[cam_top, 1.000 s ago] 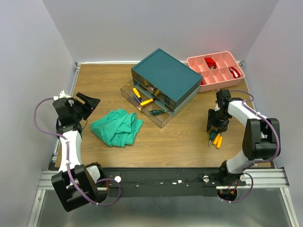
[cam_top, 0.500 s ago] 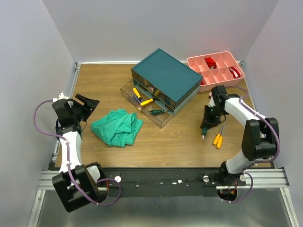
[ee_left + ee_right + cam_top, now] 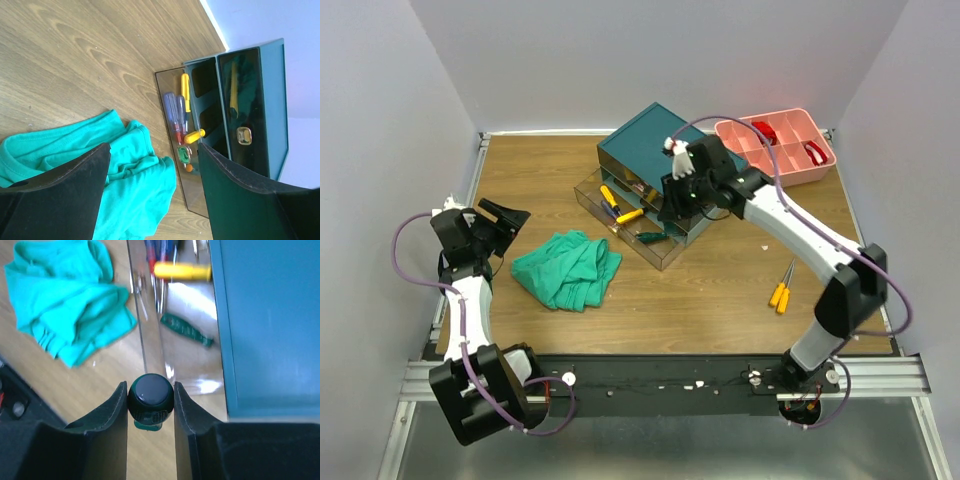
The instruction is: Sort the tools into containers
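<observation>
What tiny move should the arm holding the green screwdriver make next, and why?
Probably shift slightly over the open drawer and let go: the right gripper grips a green screwdriver above the drawer's edge, and a second green screwdriver lies inside.

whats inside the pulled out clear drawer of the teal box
Two yellow screwdrivers, red-and-blue ones and a green one lie in the drawer. Whatever sits in its back part, under the teal box, is hidden.

Teal box (image 3: 672, 160): one. Pink tray (image 3: 760, 117): one. Green cloth (image 3: 568, 268): one.
Orange-handled screwdrivers (image 3: 779, 296) on table (image 3: 700, 300): two.
Green-handled screwdriver (image 3: 150, 396) in right gripper (image 3: 149, 385): one.
Open drawer (image 3: 165, 85): two yellow screwdrivers (image 3: 185, 91), two red-and-blue screwdrivers (image 3: 172, 112), one green screwdriver (image 3: 183, 154).
</observation>
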{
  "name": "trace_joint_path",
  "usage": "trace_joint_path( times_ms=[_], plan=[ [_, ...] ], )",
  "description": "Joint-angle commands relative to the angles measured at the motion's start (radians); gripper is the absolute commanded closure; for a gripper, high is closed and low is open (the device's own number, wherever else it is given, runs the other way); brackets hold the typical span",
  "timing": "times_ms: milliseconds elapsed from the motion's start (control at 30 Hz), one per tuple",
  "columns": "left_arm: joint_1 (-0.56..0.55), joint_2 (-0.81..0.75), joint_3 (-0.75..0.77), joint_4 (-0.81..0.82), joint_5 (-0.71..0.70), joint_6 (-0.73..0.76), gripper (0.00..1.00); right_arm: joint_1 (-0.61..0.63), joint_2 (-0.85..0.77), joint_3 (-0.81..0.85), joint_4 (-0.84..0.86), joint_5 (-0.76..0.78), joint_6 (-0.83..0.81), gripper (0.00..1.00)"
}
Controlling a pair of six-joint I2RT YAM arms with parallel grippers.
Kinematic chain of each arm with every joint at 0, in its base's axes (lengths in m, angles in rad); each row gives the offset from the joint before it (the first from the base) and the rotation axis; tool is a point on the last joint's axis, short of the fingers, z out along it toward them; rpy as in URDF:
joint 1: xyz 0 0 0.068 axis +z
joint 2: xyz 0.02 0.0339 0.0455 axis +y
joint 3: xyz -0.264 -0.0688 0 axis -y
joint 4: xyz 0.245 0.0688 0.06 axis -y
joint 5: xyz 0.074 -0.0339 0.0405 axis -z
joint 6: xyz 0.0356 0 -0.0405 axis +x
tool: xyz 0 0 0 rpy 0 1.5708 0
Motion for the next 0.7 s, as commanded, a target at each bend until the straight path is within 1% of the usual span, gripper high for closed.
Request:
trace_joint_path(
  times_ms=[0,33,67,133,167,267,333,400,533,567,600,667],
  plan=[
    [0.007,-0.064,-0.024,0.000,0.016,-0.011,0.20,0.044,0.163,0.144,0.038,0.078,-0.093,0.99],
    [0.007,-0.074,-0.030,-0.003,0.017,-0.011,0.20,0.056,0.177,0.161,0.042,0.111,-0.104,0.96],
    [0.008,-0.079,-0.032,-0.005,0.019,-0.011,0.20,0.061,0.190,0.167,0.053,0.122,-0.114,0.87],
    [0.008,-0.090,-0.039,-0.005,0.017,-0.011,0.20,0.070,0.222,0.190,0.058,0.138,-0.128,0.75],
    [0.007,-0.094,-0.042,-0.003,0.017,-0.011,0.20,0.073,0.227,0.195,0.058,0.136,-0.127,0.62],
    [0.007,-0.100,-0.047,-0.002,0.016,-0.011,0.20,0.098,0.216,0.198,0.049,0.129,-0.137,0.49],
    [0.007,-0.099,-0.050,0.004,0.017,-0.012,0.20,0.110,0.176,0.180,0.044,0.132,-0.171,0.46],
    [0.008,-0.097,-0.052,0.015,0.017,-0.017,0.20,0.108,0.135,0.123,0.053,0.139,-0.189,0.42],
    [0.007,-0.079,-0.050,0.034,0.019,-0.018,0.20,0.110,0.018,0.005,0.065,0.181,-0.255,0.40],
    [0.007,-0.074,-0.049,0.037,0.020,-0.020,0.20,0.110,-0.037,-0.017,0.049,0.187,-0.280,0.39],
    [0.008,-0.071,-0.044,0.040,0.020,-0.021,0.20,0.110,-0.068,-0.074,0.036,0.185,-0.361,0.40],
    [0.008,-0.059,-0.039,0.047,0.025,-0.021,0.20,0.093,-0.149,-0.165,0.023,0.153,-0.453,0.40]
  ],
)
